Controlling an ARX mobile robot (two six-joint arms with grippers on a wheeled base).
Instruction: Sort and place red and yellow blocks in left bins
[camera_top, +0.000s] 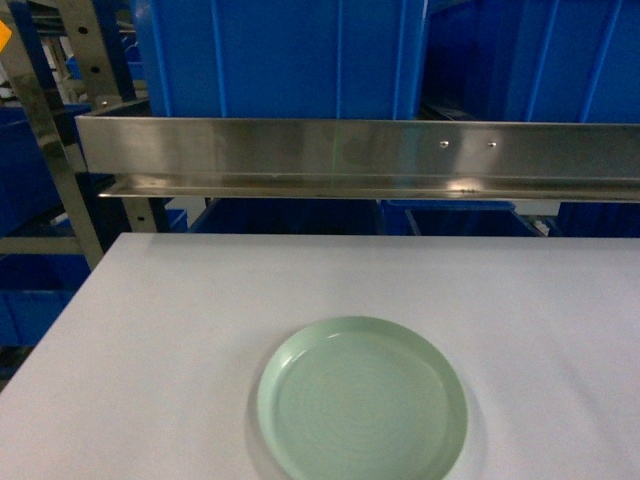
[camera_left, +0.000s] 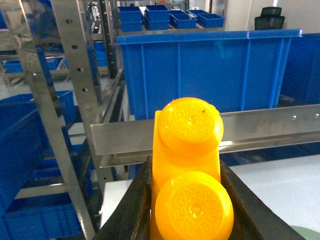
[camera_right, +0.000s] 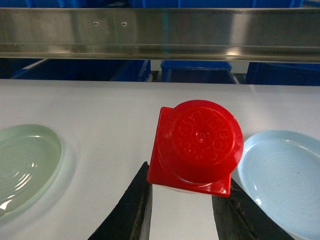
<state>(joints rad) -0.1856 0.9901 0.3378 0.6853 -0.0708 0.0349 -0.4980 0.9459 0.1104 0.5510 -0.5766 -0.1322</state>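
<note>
Left gripper (camera_left: 186, 200) clamps the yellow block (camera_left: 188, 165) — right gripper (camera_right: 181, 200) clamps the red block (camera_right: 196, 147).

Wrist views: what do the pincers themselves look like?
Only the fingers show. Left pincer: two black, matte fingers widening toward the bottom edge. Right pincer: the same black wedge-shaped fingers. No cables, markings or arm links show, and the head view shows neither arm.

A white table (camera_top: 150, 330) stood before a steel shelf rail (camera_top: 360, 150). Perforated metal uprights (camera_left: 75, 85) carried small blue crates (camera_left: 160, 15) behind.
</note>
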